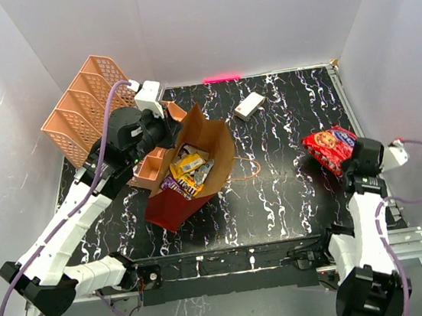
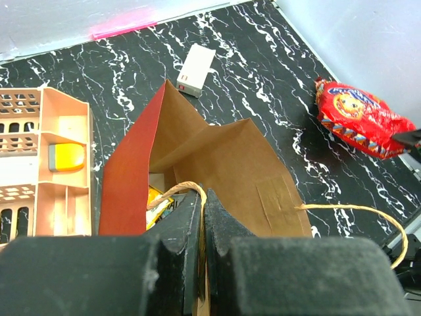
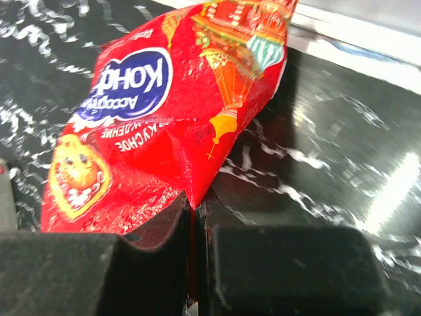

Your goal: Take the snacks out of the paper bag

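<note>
Your left gripper (image 2: 202, 227) has its fingers pinched together on a rope handle of the paper bag (image 2: 230, 158), which lies left of the table's centre with small wrappers (image 1: 189, 171) inside. Your right gripper (image 3: 196, 224) is clamped on the red cookie packet (image 3: 164, 105) near the right edge.

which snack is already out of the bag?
The large red cookie packet, off to the right, pinched in the right jaws. The smaller yellow, orange and dark wrappers lie inside the paper bag.
</note>
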